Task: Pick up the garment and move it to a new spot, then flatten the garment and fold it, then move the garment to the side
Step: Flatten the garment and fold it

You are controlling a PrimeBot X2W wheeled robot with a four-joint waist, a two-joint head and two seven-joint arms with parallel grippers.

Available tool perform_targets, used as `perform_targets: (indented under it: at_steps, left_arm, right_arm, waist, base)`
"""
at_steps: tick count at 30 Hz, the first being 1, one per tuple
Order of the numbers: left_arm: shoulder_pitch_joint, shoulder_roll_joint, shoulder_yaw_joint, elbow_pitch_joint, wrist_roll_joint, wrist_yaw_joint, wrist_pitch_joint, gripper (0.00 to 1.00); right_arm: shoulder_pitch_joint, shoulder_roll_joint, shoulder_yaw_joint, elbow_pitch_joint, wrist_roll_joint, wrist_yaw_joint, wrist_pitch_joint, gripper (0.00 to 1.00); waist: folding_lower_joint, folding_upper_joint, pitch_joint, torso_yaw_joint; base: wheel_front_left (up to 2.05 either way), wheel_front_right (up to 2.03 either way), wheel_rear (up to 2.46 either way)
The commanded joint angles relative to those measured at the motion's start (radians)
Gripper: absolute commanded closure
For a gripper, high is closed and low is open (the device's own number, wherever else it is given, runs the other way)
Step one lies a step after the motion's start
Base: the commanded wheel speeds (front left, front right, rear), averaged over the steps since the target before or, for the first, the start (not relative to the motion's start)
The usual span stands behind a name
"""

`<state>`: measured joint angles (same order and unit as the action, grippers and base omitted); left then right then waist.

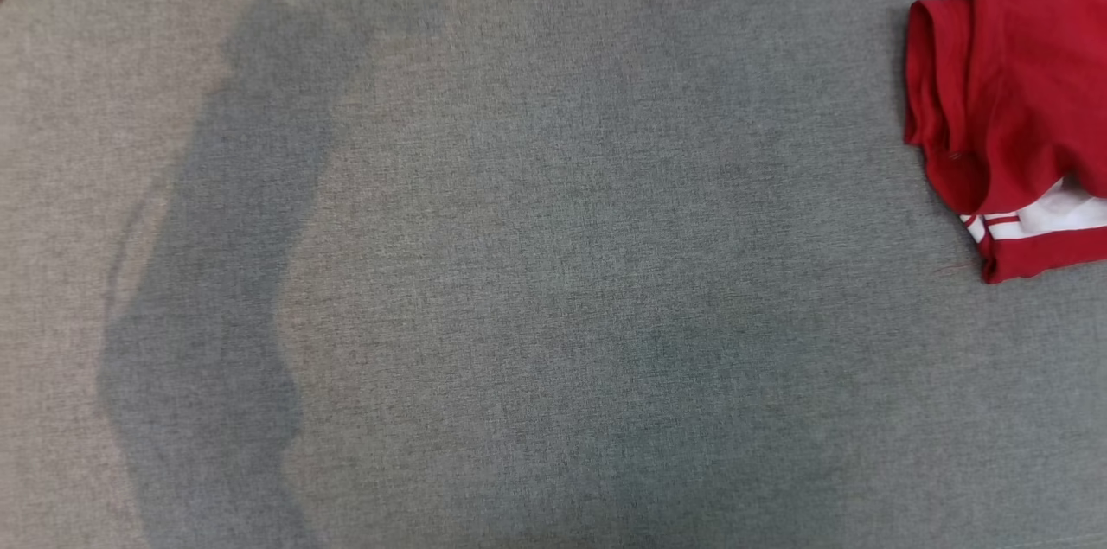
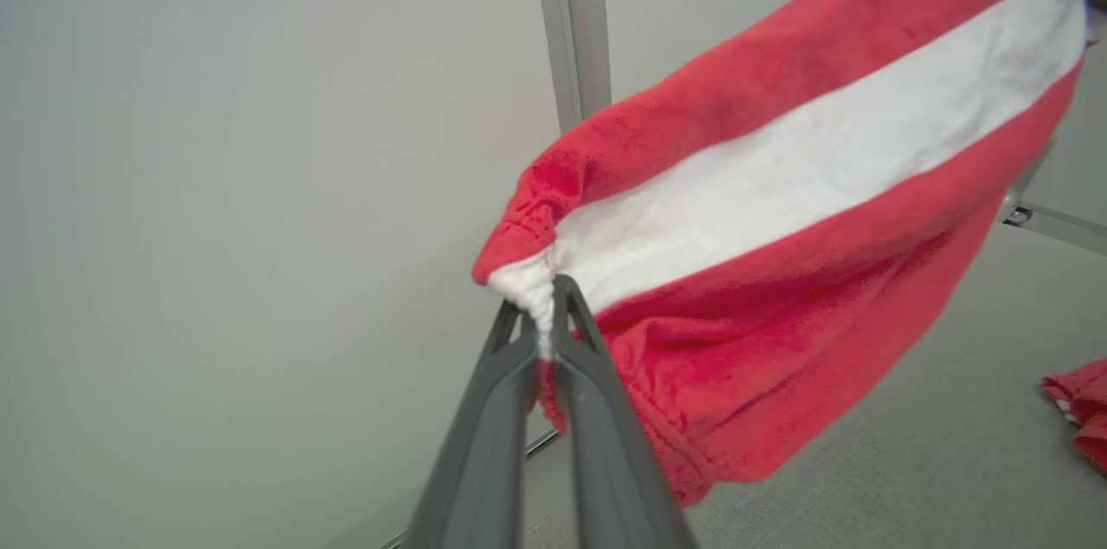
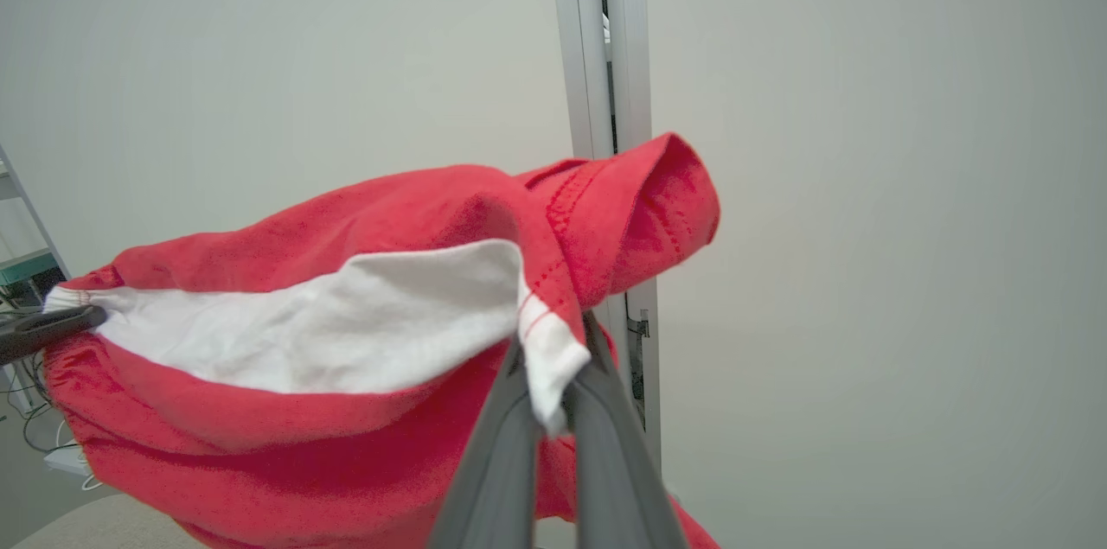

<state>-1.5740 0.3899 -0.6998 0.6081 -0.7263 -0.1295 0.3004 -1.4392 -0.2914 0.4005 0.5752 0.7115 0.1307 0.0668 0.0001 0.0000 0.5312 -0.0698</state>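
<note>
- Garment (image 2: 761, 307): red cloth with a broad white band, hanging stretched in the air between both grippers.
- Left gripper (image 2: 540, 290) clamps one white-banded end; right gripper (image 3: 553, 340) clamps the other.
- Second red-and-white cloth (image 1: 1012, 99) lies bunched on the grey surface (image 1: 519, 272).

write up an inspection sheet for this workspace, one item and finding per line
surface: grey woven fabric surface, flat, shadowed on its left.
job's things: red garment with a white band, in the air, held between both grippers.
clutter: second red garment with white stripes, folded, lying at the head view's right.
grippers: left gripper shut on one end of the white band; right gripper shut on the other end.
cables: thin wires low at the right wrist view's left edge.
surroundings: pale wall, aluminium post.
</note>
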Motion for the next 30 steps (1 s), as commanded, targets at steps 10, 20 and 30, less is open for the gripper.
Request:
perform_targets:
  at_steps: [10,20,30]
  left_arm:
    - [0.028,0.003,-0.177,0.155,-0.133,0.000,-0.149,1.00]
    - [0.315,0.114,-0.357,0.086,-0.291,-0.001,-0.219,1.00]
    - [0.699,0.209,-0.406,-0.135,-0.420,0.051,-0.199,1.00]
  right_arm:
    - [0.051,-0.009,0.215,0.118,0.057,0.000,-0.143,1.00]
    - [0.333,-0.024,0.440,0.088,0.169,0.000,-0.211,1.00]
    - [0.601,-0.112,0.552,0.003,0.261,0.000,-0.135,1.00]
  waist:
    - [-0.0001,0.0000,0.016,0.012]
    - [-0.0001,0.0000,-0.121,-0.008]
    - [-0.0001,0.0000,-0.311,-0.011]
  base:
    - [0.00,0.00,0.00]
    - [0.00,0.00,0.00]
    - [0.00,0.00,0.00]
